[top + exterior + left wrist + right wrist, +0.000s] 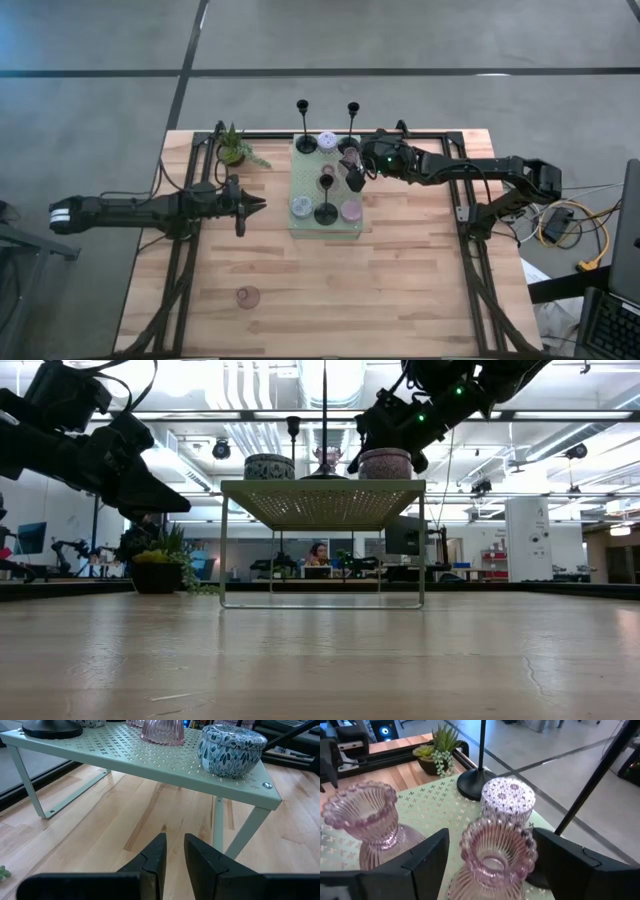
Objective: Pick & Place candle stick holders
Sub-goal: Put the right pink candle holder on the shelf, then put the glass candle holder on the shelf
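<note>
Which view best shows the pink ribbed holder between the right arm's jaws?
The right wrist view: the pink ribbed holder fills it, between open jaws. The high view shows a speck; the low view does not show it clearly; the left wrist view cannot settle it.

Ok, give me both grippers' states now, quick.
Left gripper: nearly shut, empty, beside the green perforated stand.
Right gripper: open, fingers either side of a pink ribbed glass holder on the stand.

Shelf (300, 190) crowded – bare tabletop (400, 290) around it

Three squat cups (269, 466) and three black candlesticks (324, 430) atop the pale green perforated stand (322, 502).
</note>
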`<state>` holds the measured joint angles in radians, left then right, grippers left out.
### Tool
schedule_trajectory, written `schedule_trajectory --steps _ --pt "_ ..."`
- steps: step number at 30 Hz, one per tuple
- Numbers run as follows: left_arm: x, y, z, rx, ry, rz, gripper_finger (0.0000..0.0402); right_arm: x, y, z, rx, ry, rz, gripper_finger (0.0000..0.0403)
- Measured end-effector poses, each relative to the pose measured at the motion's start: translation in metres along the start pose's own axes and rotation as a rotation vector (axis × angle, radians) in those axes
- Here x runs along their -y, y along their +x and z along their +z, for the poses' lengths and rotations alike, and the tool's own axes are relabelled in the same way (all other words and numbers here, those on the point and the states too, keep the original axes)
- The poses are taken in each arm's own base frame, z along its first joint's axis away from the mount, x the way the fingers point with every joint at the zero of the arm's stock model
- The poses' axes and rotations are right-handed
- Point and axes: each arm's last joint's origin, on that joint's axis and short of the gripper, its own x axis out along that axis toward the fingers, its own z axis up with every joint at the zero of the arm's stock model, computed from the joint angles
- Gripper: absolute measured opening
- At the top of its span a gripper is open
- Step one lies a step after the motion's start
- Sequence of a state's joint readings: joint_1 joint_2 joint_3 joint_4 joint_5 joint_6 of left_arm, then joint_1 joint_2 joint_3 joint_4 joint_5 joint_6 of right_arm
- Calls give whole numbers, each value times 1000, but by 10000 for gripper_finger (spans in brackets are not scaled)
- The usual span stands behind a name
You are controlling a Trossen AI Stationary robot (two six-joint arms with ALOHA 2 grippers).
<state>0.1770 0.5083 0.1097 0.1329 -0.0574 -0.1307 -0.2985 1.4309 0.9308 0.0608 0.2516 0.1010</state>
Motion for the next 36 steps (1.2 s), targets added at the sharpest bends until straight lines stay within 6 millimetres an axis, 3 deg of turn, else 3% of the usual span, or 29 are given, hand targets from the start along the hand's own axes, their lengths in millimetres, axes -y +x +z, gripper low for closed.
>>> schedule_trajectory --steps 10,16,20,28,32,36 --pt "0 0 0 0 0 0 71 1 -8 17 54 -15 3 285" --pt "0 0 0 0 0 0 71 1 -25 31 82 0 14 277" --pt "0 0 0 -1 0 0 71 -1 -52 45 73 32 62 261" --pt "0 0 0 -2 0 0 71 -9 -134 66 58 70 280 195" --pt "0 0 0 -3 0 0 71 -7 -167 54 67 72 351 145" --pt "0 0 -1 -6 0 1 71 2 -188 26 103 87 392 85"
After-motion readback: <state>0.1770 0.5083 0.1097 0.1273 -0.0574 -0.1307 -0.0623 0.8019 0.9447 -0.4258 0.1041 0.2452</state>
